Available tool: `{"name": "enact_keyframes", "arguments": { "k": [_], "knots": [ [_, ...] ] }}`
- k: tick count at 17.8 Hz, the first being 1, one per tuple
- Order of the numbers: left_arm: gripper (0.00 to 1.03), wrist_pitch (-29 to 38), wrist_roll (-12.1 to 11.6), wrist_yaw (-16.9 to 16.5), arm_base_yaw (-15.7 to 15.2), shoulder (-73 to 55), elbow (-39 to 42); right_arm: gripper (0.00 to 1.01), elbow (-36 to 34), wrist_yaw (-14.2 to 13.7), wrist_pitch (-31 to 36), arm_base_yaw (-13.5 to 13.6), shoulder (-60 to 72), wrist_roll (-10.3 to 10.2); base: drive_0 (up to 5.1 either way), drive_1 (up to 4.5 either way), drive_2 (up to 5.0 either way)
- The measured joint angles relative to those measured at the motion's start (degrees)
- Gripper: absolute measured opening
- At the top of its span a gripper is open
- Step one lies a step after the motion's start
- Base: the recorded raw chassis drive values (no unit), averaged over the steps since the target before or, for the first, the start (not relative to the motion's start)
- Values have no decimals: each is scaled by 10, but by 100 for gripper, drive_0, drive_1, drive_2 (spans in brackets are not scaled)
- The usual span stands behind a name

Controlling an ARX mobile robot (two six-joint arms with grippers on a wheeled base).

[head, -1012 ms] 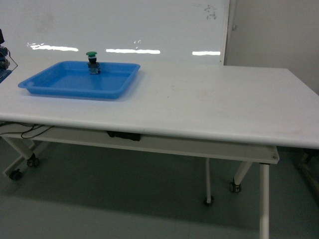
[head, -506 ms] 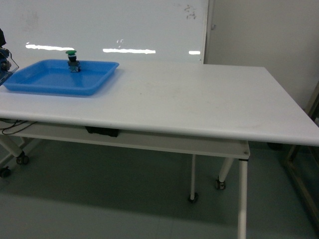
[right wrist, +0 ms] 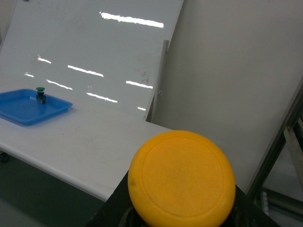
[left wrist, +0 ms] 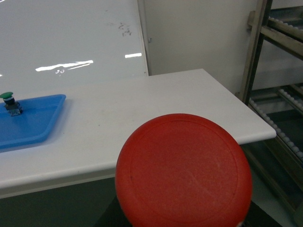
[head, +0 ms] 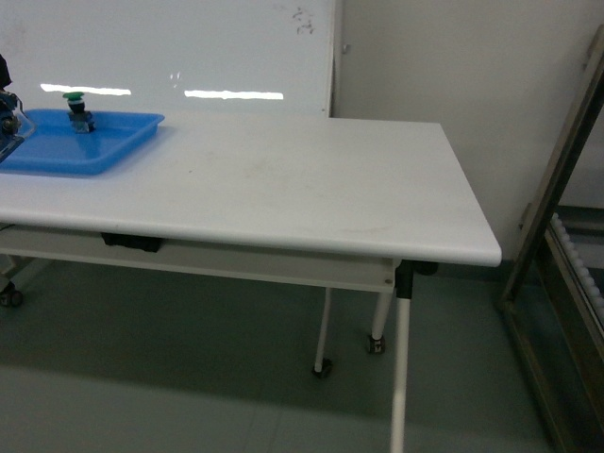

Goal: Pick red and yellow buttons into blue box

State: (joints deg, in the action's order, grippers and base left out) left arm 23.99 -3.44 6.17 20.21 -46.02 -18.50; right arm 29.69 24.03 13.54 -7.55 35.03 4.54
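The red button point(left wrist: 184, 172) fills the bottom of the left wrist view, its cap facing the camera. My left gripper point(left wrist: 182, 225) is shut on it below the cap, off the table's near edge. In the right wrist view the yellow button point(right wrist: 182, 179) sits the same way, with my right gripper point(right wrist: 182, 223) shut on it and dark fingers point(right wrist: 106, 208) showing beside it. The blue box point(head: 57, 151) is a shallow tray at the table's far left, also seen as the blue box point(left wrist: 28, 125) and the blue box point(right wrist: 23, 109). Neither gripper is over it.
A green-capped button point(head: 77, 109) stands inside the tray at its back. The white table point(head: 283, 189) runs right to a rounded corner. A metal rack point(head: 566, 236) stands right of the table. A whiteboard point(head: 189, 47) lines the wall behind.
The head view has swung to the right. The tray has slid towards the left edge of the frame, and the table's right end and the metal rack have come into sight.
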Motion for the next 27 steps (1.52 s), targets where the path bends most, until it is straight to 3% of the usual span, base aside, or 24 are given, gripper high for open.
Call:
{"name": "enact_keyframes", "arguments": {
  "k": [12,27],
  "knots": [
    [24,0,0,0,0,0,0,27,0,0,0,0,0,0,472,-237,-237],
    [24,2,0,0,0,1,0,27,-1,0,0,0,0,0,465,-372,-107]
  ]
}}
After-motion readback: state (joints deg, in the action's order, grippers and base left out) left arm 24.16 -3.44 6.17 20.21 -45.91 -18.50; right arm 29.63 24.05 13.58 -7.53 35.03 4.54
